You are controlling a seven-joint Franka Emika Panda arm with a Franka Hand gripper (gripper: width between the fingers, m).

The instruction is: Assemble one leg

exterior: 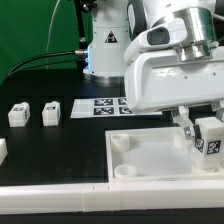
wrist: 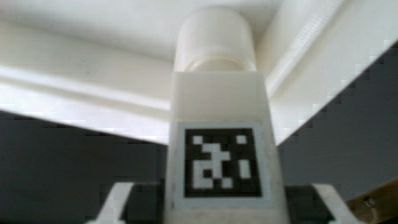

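Observation:
My gripper (exterior: 205, 135) is shut on a white leg (exterior: 210, 137) with a black-and-white tag, at the exterior view's right, just above the large white tray (exterior: 150, 160) near its front right corner. In the wrist view the leg (wrist: 221, 120) fills the middle, its rounded end pointing at the tray's corner (wrist: 107, 95), and my fingers (wrist: 134, 200) press its two sides. Two more tagged legs (exterior: 18, 114) (exterior: 51, 112) lie on the black table at the exterior view's left.
The marker board (exterior: 100, 106) lies behind the tray. The robot base (exterior: 108, 50) stands at the back. A white wall (exterior: 60, 195) runs along the table's front edge, and a white part (exterior: 3, 150) sits at the left edge.

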